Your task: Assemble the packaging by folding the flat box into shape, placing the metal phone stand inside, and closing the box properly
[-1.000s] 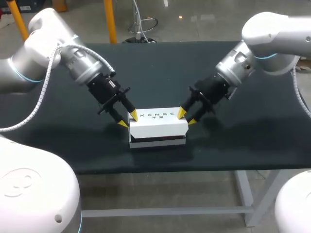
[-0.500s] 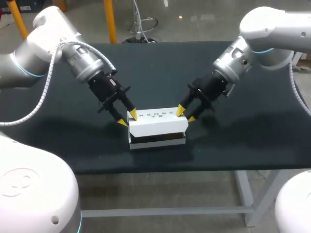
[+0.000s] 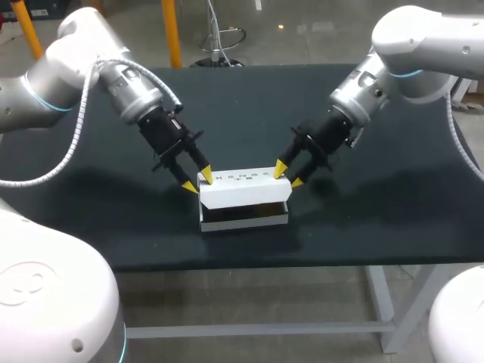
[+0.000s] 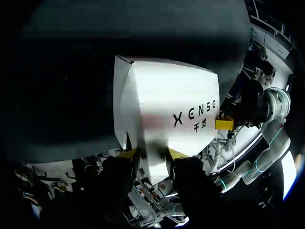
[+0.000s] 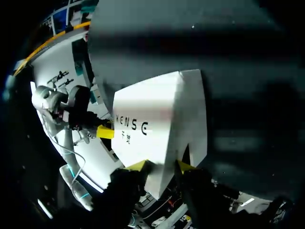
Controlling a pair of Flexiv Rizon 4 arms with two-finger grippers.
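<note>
Head view, box (image 3: 243, 198): white, on the table (image 3: 393, 197), lid (image 3: 242, 184) raised off the base (image 3: 243, 220), dark gap between them.
Head view, phone stand: not visible; impossible to tell whether inside the box.
Head view, left gripper (image 3: 197, 181): at the box's left end, pinching the lid's end.
Head view, right gripper (image 3: 288, 176): at the box's right end, pinching likewise.
Head view, risk: uneven pull from the two ends, so a twisted lid or a base dragged askew.
Left wrist view, grip: lid flap clamped between the fingertips (image 4: 126, 153), caught only near its edge; likely slip-out.
Right wrist view, grip: same shallow hold at the fingertips (image 5: 187, 166); possible crease in the card if squeezed harder.
</note>
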